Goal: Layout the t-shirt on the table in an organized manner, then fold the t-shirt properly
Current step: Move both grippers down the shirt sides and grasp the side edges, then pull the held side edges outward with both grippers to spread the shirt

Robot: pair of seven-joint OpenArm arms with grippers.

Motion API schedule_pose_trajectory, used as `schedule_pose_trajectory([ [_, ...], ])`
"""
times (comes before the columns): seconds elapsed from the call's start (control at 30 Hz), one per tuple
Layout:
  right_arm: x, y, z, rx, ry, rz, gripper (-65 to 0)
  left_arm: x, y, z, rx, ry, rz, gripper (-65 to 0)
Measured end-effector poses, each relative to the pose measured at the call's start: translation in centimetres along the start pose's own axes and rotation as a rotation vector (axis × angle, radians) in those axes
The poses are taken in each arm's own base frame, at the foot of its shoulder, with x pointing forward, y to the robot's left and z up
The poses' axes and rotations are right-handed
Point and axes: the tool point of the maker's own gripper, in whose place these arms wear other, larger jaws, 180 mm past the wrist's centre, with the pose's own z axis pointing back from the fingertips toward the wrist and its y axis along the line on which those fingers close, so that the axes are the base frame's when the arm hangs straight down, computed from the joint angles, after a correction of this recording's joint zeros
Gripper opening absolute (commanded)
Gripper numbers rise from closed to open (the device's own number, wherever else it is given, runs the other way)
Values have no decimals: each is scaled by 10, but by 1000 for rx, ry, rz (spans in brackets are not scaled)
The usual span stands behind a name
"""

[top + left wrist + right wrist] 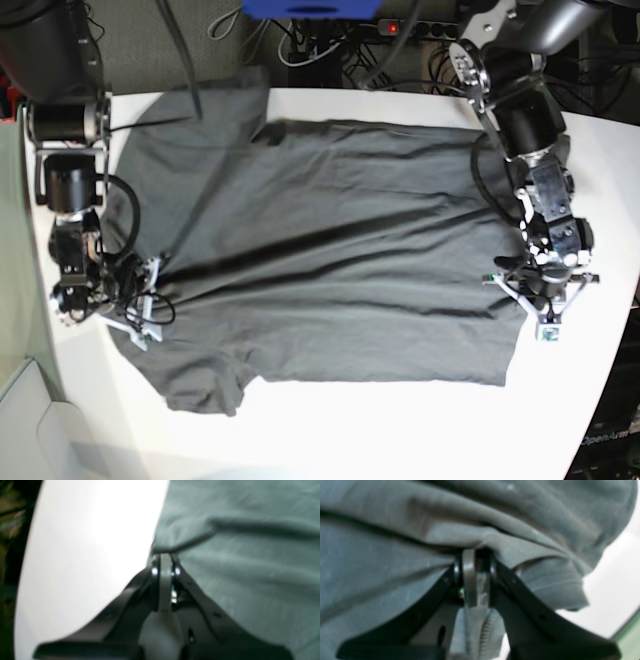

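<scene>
The t-shirt lies spread across the table, its edges pinched at both ends. The right gripper clamps bunched cloth near a sleeve; the left gripper clamps the hem. Uneven pulling — either side leading — could ridge the middle or slip a thin hem free.
</scene>
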Motion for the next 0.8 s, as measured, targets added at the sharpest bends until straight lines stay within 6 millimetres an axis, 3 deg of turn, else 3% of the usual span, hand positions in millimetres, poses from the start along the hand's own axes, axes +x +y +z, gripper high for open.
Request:
schedule_pose_trajectory([
  [0.23,9,-25,4,-29,22,-8,-598,4,-8,-3,-17,-28,6,-649],
  [0.43,31,-44,19,-70,-13,-6,-600,47,-8,-2,-33,-122,59,-649],
  [0.57,45,-33,25,-52,-71,-14,-601,68,-15,-4,-76,-167,117,-649],
  [0.8,63,-31,68,-124,-165,49,-601,53,-54,-44,-193,-103,183,-649],
])
